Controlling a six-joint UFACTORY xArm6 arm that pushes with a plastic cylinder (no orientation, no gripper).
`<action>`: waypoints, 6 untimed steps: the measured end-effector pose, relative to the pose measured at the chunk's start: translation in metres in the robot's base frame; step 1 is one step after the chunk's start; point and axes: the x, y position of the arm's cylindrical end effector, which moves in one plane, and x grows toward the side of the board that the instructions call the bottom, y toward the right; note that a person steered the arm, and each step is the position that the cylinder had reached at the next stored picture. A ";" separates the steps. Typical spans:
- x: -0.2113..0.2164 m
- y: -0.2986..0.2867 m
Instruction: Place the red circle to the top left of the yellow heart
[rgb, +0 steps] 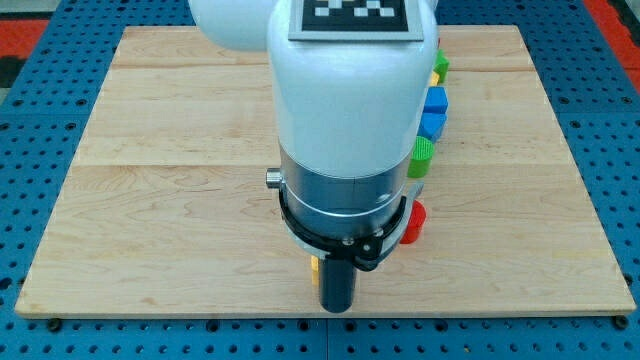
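Note:
The red circle (414, 222) peeks out at the right side of the arm, near the middle of the board, partly hidden behind the arm's body. A small sliver of yellow (314, 270), probably the yellow heart, shows just left of the rod; its shape cannot be made out. My tip (336, 309) is near the board's bottom edge, just below and right of the yellow sliver and below-left of the red circle. The arm hides most of the board's centre.
A column of blocks runs along the arm's right side: a green block (424, 156), a blue block (433, 110), and a yellow and green pair (438, 68) near the top. The wooden board (150, 200) lies on a blue pegboard.

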 end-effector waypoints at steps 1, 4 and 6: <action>-0.001 0.028; -0.075 0.076; -0.112 0.068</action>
